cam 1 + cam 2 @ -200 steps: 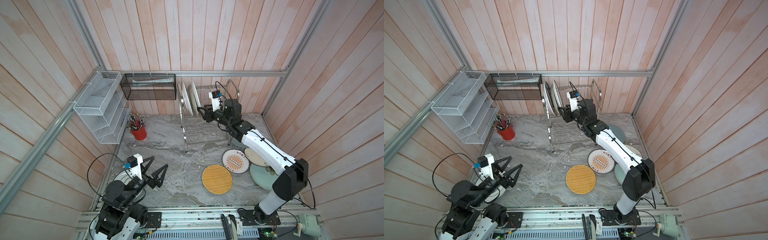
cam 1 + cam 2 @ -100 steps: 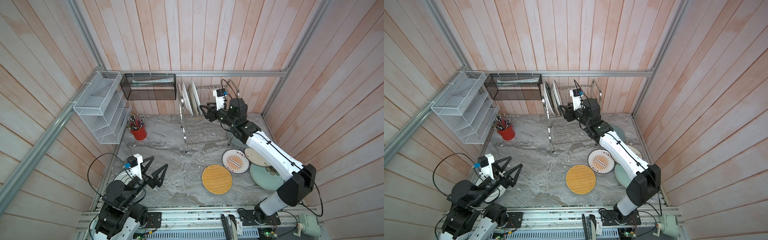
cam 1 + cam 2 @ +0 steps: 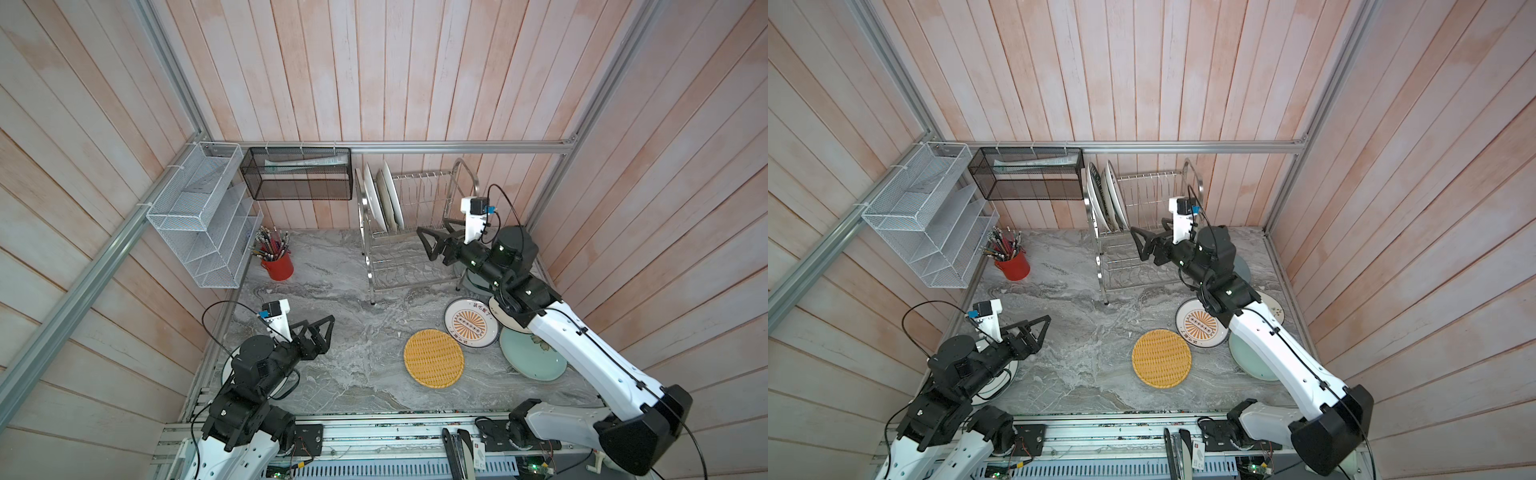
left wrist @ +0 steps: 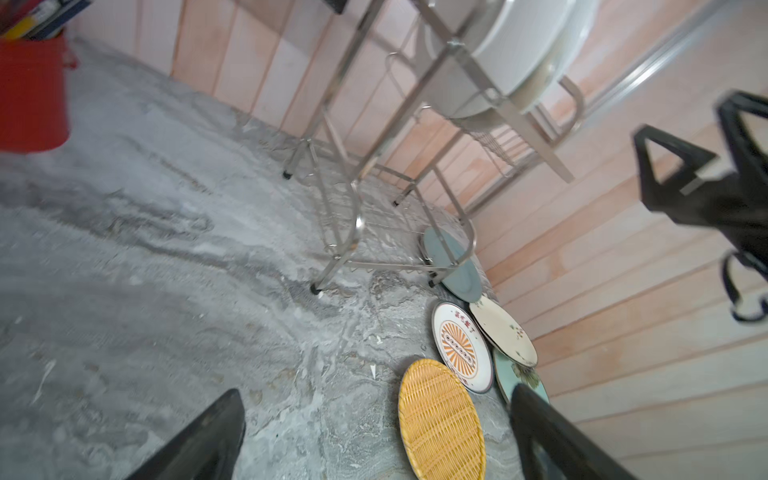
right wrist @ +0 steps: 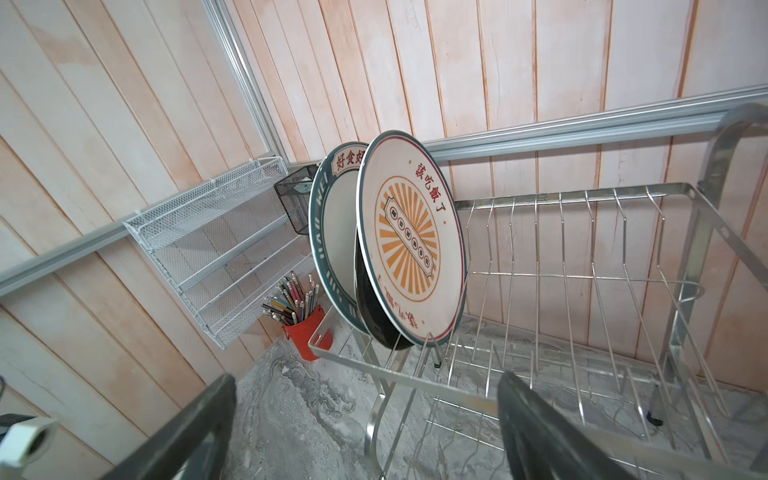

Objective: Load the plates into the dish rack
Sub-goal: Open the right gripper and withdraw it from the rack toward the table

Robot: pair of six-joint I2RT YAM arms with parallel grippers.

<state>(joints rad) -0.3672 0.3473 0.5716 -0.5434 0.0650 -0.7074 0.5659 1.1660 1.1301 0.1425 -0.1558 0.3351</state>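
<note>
Pale pink plank walls [image 3: 374, 83] box in a grey marbled table [image 3: 353, 299] on three sides, with a metal rail [image 3: 457, 147] crossing the back. A white mesh shelf [image 3: 203, 216] and a black mesh basket [image 3: 297, 174] hang at 10 and 11 o'clock, with a red cup [image 3: 277, 266] of pens below them.

The dish rack [image 3: 409, 266] stands at 12 o'clock against the back wall, its long axis running from 9 to 3 o'clock. Several racked plates [image 3: 384, 199] stand on edge at the 9 o'clock end of its upper tier, printed faces turned toward 3 o'clock.

The right gripper [image 3: 436, 239] hovers before that tier, jaws spread wide, grasping nothing and pointing toward 9 o'clock. The left gripper [image 3: 318, 332] hangs over the table at 8 o'clock, likewise released.

At 4 o'clock a yellow woven plate [image 3: 433, 357], a sunburst plate [image 3: 471, 324], a cream plate [image 4: 503, 332] and a teal plate [image 3: 532, 353] lie flat, crowded together. A grey-blue plate [image 4: 453, 266] lies partly under the rack's 3 o'clock end.
</note>
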